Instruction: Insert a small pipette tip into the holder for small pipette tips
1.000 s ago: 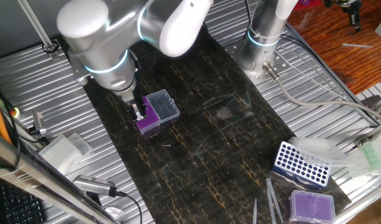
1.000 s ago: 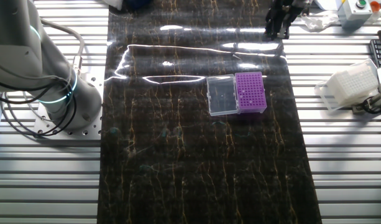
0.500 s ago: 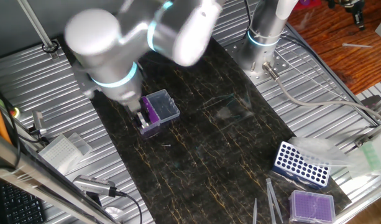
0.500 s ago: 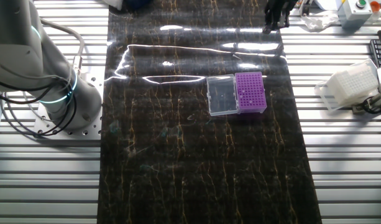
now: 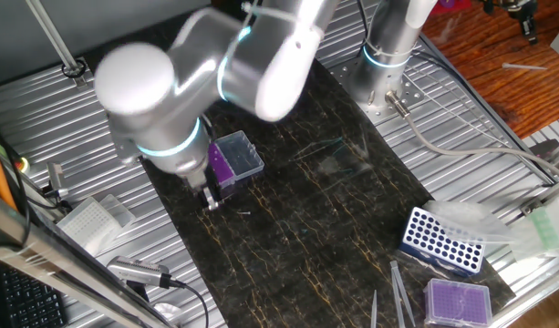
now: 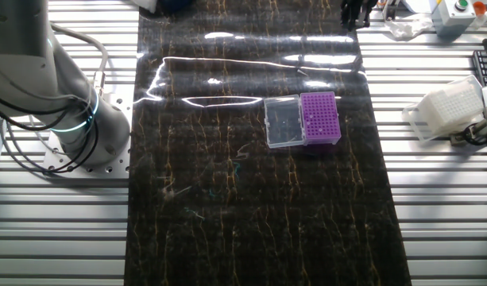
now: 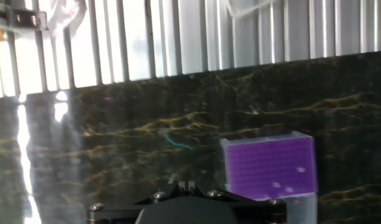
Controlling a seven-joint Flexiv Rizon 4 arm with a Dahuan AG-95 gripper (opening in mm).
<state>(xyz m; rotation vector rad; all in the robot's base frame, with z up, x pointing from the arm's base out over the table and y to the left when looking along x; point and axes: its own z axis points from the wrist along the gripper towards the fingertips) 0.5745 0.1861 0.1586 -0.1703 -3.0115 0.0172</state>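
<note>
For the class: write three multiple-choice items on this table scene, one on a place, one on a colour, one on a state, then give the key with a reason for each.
1. Where does the purple rack stand?
A. On the dark mat
B. On the bare metal slats
C. On the wooden floor

2. What colour is the rack with large round holes?
A. Red and black
B. Blue and white
C. Green

3. How is the purple rack's clear lid?
A. Shut over the grid
B. Swung open, lying beside the rack
C. Off and lying far from the rack

Key:
1 A, the other fixed view shows the rack well inside the mat.
2 B, one fixed view shows a white top with blue holes and sides.
3 B, the lid lies flat against the rack's side and the grid is uncovered.
</note>
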